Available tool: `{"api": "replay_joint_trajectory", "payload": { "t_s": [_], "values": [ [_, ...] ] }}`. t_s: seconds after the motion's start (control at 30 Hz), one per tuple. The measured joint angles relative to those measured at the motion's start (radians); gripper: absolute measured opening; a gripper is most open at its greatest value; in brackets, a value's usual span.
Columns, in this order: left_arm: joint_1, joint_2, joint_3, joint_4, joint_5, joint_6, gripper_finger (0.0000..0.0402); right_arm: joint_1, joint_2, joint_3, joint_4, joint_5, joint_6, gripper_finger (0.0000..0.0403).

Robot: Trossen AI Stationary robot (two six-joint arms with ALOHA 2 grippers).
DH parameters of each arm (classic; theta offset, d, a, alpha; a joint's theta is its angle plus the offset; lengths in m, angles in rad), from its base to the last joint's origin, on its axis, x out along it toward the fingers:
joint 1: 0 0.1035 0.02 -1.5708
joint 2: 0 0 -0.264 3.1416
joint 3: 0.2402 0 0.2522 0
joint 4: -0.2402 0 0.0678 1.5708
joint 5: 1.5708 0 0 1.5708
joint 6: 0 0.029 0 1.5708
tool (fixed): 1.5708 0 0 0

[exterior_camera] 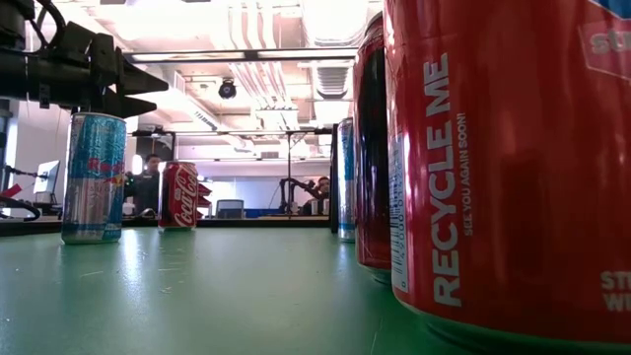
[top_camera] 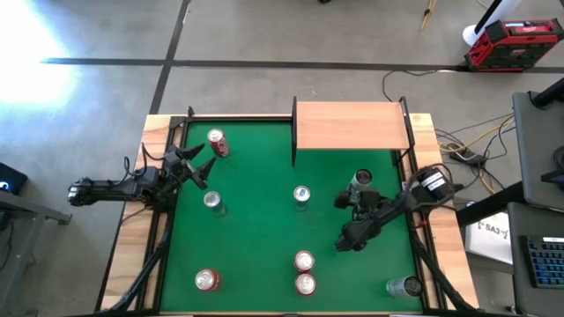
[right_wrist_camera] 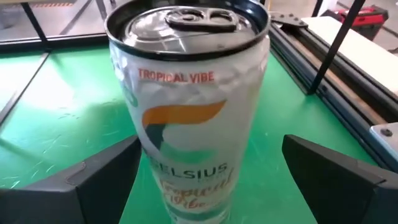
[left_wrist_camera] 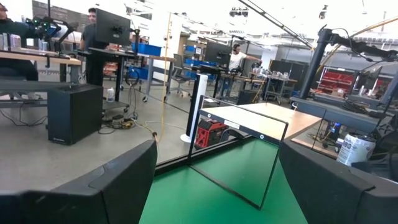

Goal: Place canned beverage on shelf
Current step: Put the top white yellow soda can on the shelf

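A white Celsius can [right_wrist_camera: 186, 118] stands upright on the green felt [top_camera: 256, 229], just in front of the shelf [top_camera: 352, 126], a light-wood board with black posts at the table's far edge. In the high view the can [top_camera: 360, 181] is beside my right gripper [top_camera: 357, 197]. That gripper [right_wrist_camera: 208, 168] is open and tipped down, with one finger on either side of the can's lower half. My left gripper [top_camera: 196, 164] waits open at the table's left edge, level, nothing between its fingers [left_wrist_camera: 106, 186]; it looks toward the shelf [left_wrist_camera: 258, 121]. My right gripper has its fingers either side of the white can's wall, coming at it slanting down from the near right. One finger [right_wrist_camera: 102, 177] stands close against the can's side [right_wrist_camera: 146, 155]; whether it touches I cannot tell. The other finger [right_wrist_camera: 336, 177] is clear of it.
Other upright cans are scattered on the felt: a red one [top_camera: 217, 143] at the far left, silver-blue ones [top_camera: 212, 202] [top_camera: 301, 195] mid-table, and red ones [top_camera: 304, 272] [top_camera: 206, 280] by the near edge. Another can [top_camera: 404, 286] is at the near right corner. Black rails [right_wrist_camera: 311, 56] edge the table's right side.
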State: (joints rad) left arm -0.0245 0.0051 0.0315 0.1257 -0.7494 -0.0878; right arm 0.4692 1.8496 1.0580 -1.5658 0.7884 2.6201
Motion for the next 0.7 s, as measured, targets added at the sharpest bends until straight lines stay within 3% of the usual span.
{"api": "replay_joint_trajectory", "payload": {
  "t_s": [0.43,0.7],
  "values": [
    [0.0,0.0,0.0,0.0,0.0,0.0,0.0324,-0.074,0.0,-0.011,0.053,0.026,-0.021,0.0377],
    [0.0,0.0,0.0,0.0,0.0,0.0,0.0324,-0.13,0.0,-0.007,0.113,0.018,-0.099,0.0318]
  ]
}}
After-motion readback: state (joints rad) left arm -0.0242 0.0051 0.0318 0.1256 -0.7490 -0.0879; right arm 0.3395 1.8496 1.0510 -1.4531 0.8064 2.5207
